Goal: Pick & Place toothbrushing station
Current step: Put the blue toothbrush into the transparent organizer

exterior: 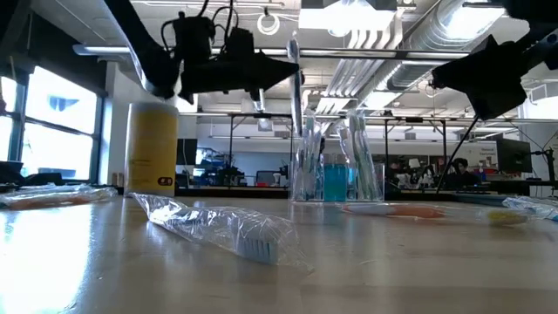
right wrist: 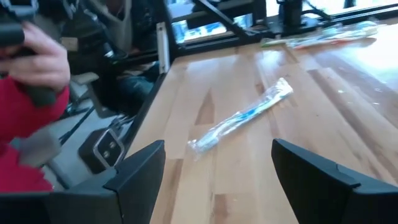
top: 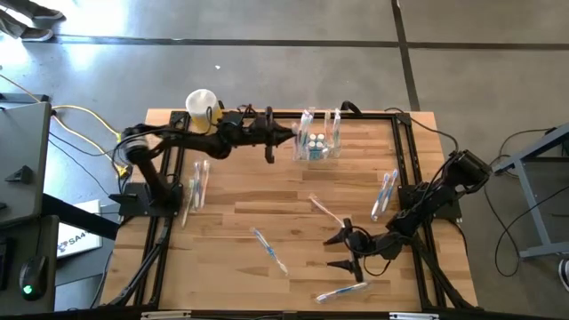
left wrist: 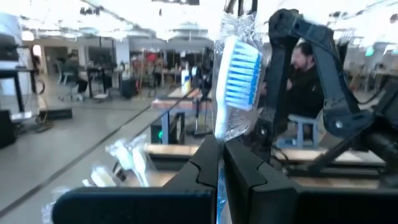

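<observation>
a: while hovering just beside the clear cup (top: pixel 317 148), left gripper (top: pixel 290 135) pinching a wrapped toothbrush (left wrist: pixel 236 74) upright, bristles up.
b: right gripper (top: pixel 342 252) spread, empty, low over near table (top: pixel 249 204).
a: best centred over cup mouth, lowered straight, then released.
b: noted, avoid clipping brushes already inside.

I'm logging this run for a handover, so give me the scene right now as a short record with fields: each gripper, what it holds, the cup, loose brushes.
left gripper: shut on a wrapped toothbrush, held upright beside the cup
right gripper: open, holding nothing, low over the near right of the table
cup: clear, upright at the far middle, already holding toothbrushes and small teal tubes
loose toothbrushes: several wrapped ones lie flat on the wood, one near the right gripper
yellow container: stands at the far left corner
</observation>
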Available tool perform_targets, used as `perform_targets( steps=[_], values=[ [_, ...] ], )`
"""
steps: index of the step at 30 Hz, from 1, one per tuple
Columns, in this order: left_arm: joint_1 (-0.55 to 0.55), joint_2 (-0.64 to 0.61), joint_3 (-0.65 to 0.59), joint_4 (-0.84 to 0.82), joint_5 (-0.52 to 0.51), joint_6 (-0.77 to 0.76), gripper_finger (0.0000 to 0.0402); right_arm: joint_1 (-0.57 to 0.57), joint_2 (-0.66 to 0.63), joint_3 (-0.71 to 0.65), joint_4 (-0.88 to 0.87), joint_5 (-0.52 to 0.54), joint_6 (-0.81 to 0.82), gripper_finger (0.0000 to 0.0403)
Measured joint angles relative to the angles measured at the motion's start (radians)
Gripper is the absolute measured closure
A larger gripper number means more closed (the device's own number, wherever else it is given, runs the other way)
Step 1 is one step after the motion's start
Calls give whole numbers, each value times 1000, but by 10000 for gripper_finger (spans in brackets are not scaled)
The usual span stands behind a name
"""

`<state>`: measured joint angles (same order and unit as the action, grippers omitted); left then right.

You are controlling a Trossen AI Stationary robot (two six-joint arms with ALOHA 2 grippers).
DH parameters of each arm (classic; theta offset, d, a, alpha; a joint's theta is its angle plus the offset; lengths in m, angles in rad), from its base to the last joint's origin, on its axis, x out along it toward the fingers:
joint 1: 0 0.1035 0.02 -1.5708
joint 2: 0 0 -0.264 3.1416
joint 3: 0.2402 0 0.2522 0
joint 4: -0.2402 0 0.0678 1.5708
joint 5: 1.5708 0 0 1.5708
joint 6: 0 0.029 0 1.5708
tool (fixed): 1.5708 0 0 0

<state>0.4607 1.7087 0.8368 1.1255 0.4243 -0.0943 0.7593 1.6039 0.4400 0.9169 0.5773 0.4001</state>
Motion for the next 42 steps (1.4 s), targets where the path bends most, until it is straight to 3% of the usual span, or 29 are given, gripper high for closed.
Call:
perform_targets(
  steps=[8, 19, 32, 42],
  values=[
    [82, 138, 52, 61, 14, -45, 401, 0, 0, 0, 1, 53, 56, 117],
    [89, 279, 95, 76, 18, -107, 401, 0, 0, 0, 6, 79, 67, 117],
    [57, 316, 44, 60, -46, -148, 400, -1, 0, 0, 8, 52, -20, 117],
    [55, 317, 40, 23, -20, -182, 335, -42, 0, 0, 7, 48, -28, 117]
  ],
)
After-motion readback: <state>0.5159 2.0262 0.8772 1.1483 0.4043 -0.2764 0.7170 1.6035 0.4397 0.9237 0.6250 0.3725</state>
